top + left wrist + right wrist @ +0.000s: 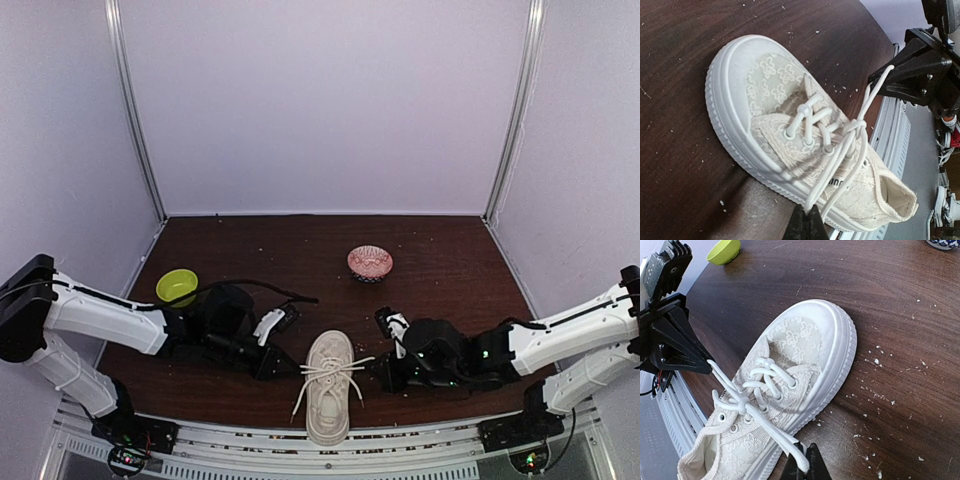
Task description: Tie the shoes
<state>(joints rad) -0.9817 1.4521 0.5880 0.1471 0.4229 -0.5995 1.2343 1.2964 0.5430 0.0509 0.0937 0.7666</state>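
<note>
L arm [100,315] comes in low from the left, forearm nearly flat over the table [450,270], wrist turned twd centre. Left gripper [804,224] sits just left of the shoe [327,405], fingers pressed together, pinching a lace [855,127] strand. Shoe lies at the near edge betw. both grippers, toe far, heel near, strands tied in a bow above the eyelets. R arm [570,335] comes in low from the right. Right gripper [802,464] sits just right of shoe, also squeezed tight on a lace strand.
</note>
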